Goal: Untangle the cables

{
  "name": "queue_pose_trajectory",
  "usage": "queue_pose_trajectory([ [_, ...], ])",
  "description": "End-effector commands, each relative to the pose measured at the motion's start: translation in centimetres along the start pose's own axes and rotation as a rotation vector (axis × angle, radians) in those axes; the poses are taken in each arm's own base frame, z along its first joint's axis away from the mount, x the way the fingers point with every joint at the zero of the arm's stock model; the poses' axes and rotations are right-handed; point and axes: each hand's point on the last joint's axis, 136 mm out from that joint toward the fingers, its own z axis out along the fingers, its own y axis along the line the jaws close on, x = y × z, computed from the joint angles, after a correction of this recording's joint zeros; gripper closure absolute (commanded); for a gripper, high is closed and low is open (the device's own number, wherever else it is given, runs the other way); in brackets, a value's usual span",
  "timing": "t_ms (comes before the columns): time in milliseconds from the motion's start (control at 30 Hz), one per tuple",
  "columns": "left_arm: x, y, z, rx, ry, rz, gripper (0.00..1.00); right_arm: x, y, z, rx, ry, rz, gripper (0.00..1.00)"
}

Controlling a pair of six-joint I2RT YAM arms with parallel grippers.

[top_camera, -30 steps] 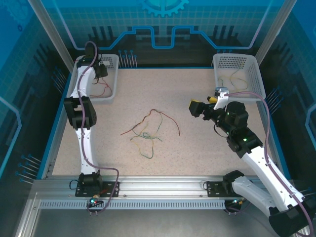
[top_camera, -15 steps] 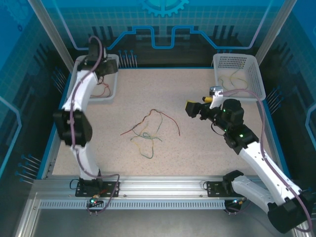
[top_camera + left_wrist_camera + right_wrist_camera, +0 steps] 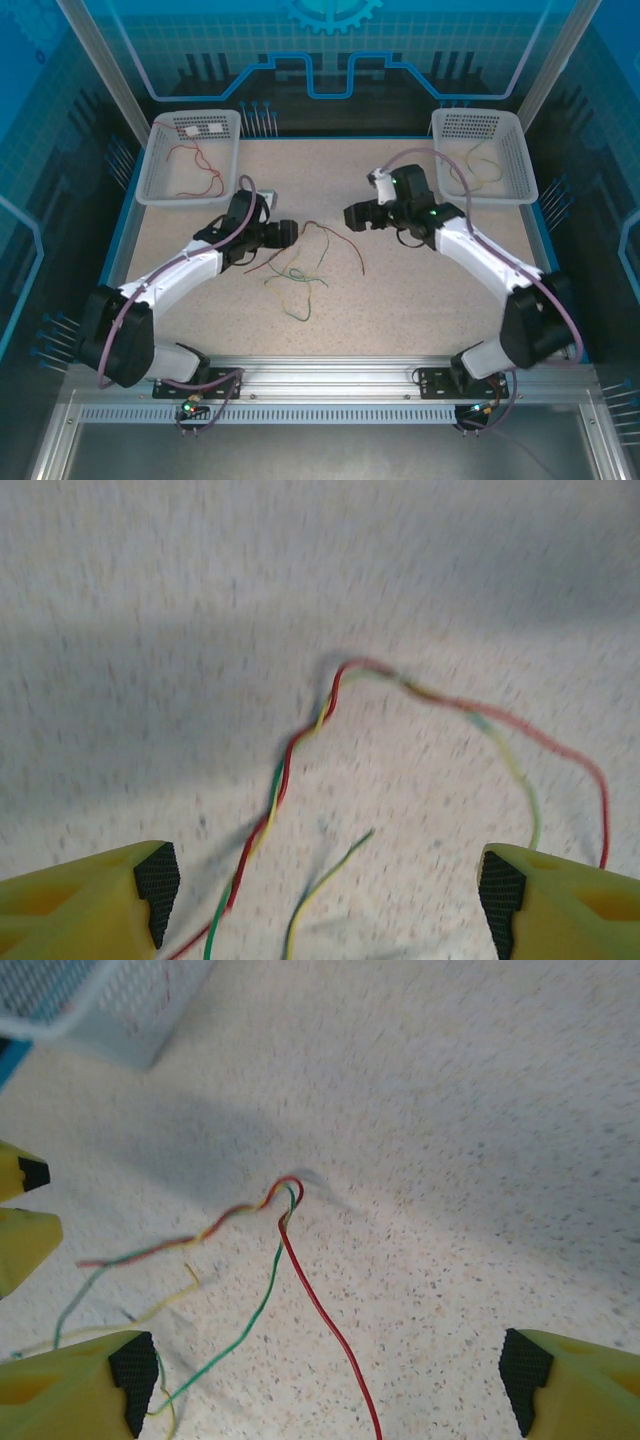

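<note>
Scanning from the left, I see a white basket (image 3: 153,172) at the far corner holding a loose red wire (image 3: 195,165). My left gripper (image 3: 288,232) hovers low, jaws spread wide and gripping nothing, just left of the cables (image 3: 283,770), a red, green and yellow tangle lying mid-table. My right gripper (image 3: 351,216), likewise wide and empty, faces the tangle from the right. A second basket (image 3: 518,165) sits far right.

Robotics lab cell indicated. A speckled table (image 3: 420,300) is walled in by blue panels (image 3: 420,50) printed with circuit graphics. A left arm (image 3: 180,275) and a right arm (image 3: 480,255) are bolted to an aluminium rail (image 3: 320,385) at the near edge. One white perforated basket (image 3: 150,165) is set far left, another basket (image 3: 520,150) far right.
</note>
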Motion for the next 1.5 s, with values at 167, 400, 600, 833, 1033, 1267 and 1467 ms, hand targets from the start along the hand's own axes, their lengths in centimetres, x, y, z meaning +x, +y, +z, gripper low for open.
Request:
queue_pose_trajectory([
  [167,2.6,-1.1,1.6,0.048,0.156,-0.047,0.15,5.4,1.9,7.5,-0.108,0.371,-0.167,0.18],
  [400,3.8,-5.4,2.4,0.182,0.162,0.079,0.15,6.9,2.6,9.4,-0.193,0.406,-0.181,0.34],
  [600,3.9,-5.9,3.2,0.212,0.154,0.069,0.16,7.8,2.5,10.2,-0.196,0.445,-0.176,0.64],
  [833,2.3,-6.4,2.6,0.224,0.097,0.088,0.20,6.9,3.8,8.7,-0.208,0.389,-0.205,0.93],
  [1033,1.5,-7.1,1.9,0.248,0.072,0.103,0.24,5.8,4.9,6.9,-0.227,0.374,-0.153,1.00],
  [1267,0.8,-9.2,-0.2,0.363,0.007,0.151,0.30,2.0,8.0,3.3,-0.453,0.297,0.037,1.00],
  [1467,-0.4,-11.8,-2.5,0.490,-0.041,0.157,0.51,-0.1,10.2,2.2,-0.605,0.345,0.276,1.00],
])
